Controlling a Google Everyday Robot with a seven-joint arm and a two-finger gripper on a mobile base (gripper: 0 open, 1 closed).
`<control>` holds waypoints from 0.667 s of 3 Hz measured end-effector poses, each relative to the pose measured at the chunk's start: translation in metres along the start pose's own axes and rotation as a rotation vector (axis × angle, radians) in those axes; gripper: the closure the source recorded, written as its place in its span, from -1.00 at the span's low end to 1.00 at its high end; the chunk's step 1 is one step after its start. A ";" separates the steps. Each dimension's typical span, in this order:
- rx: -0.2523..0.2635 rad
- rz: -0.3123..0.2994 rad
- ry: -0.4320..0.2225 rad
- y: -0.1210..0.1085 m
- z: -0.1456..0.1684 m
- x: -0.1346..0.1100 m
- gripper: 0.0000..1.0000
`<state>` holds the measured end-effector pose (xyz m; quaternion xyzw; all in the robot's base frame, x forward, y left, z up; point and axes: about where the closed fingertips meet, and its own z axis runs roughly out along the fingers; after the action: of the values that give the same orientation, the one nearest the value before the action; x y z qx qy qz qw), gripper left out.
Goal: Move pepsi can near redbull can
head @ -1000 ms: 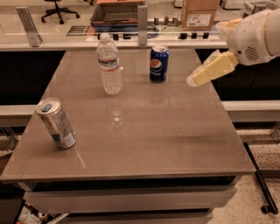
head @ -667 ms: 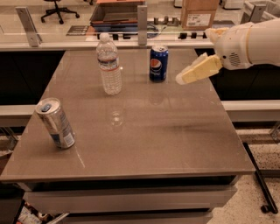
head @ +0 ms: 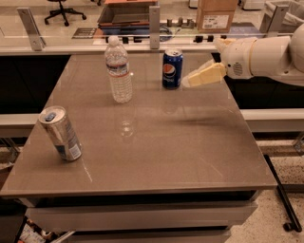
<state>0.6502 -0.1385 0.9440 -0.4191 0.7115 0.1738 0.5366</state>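
The pepsi can [head: 172, 69], dark blue with a round logo and silver top, stands upright at the far middle of the brown table [head: 152, 142]. The redbull can [head: 60, 133], slim and silver with a blue tab, stands tilted-looking near the table's left front edge. My gripper [head: 190, 80] reaches in from the right on a white arm [head: 266, 57]; its cream-coloured fingers [head: 204, 76] lie just right of the pepsi can, very close to it.
A clear plastic water bottle [head: 118, 70] stands left of the pepsi can. A counter with a glass barrier [head: 152, 28], a cardboard box [head: 216, 14] and a tray lies behind the table. An office chair stands far back left.
My gripper has moved left and toward the pepsi can, from well right of it to just beside it. The cans and bottle have not moved.
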 end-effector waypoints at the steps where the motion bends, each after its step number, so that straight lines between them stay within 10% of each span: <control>1: 0.006 0.059 -0.040 -0.023 0.024 0.006 -1.00; 2: -0.004 0.120 -0.060 -0.047 0.057 0.007 -1.00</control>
<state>0.7217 -0.1290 0.9260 -0.3715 0.7184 0.2198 0.5455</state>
